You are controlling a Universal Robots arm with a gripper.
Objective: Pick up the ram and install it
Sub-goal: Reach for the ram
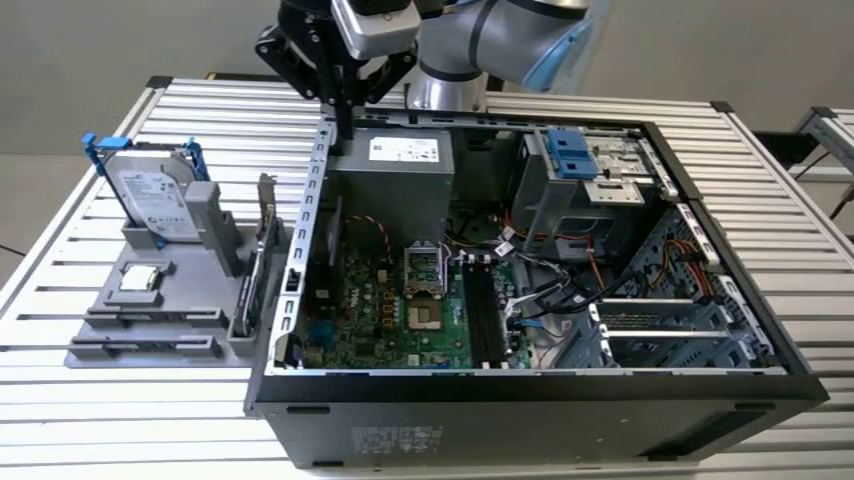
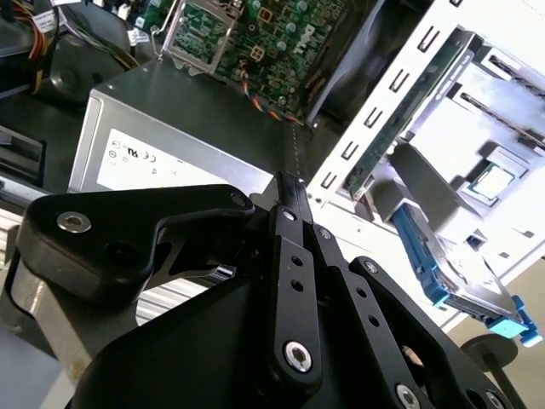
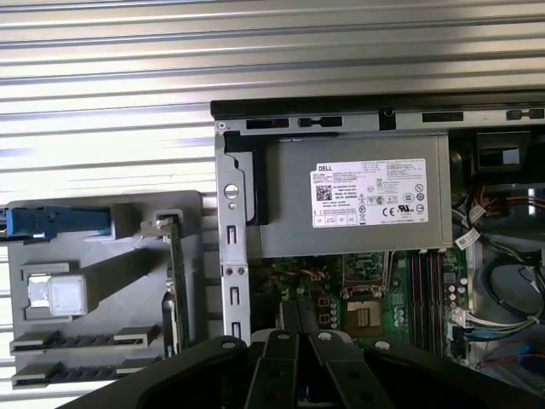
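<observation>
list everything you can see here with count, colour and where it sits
slatted metal table: 1, silver, under everything
open computer case: 1, black, lying on the table
boxy metal power supply: 1, grey, far end of the case
green motherboard: 1, green, on the case floor
long memory slots: a few, black, on the motherboard
plastic parts holder: 1, grey, on the table at the exterior view's left of the case
silver hard drive with blue frame: 1, standing in the holder
dark card with metal bracket: 1, upright in the holder, nearest the case
square processor chip: 1, silver, flat in the holder
robot arm: 1, silver and light blue, behind the case
black gripper: 1, shut, above the case's far edge
</observation>
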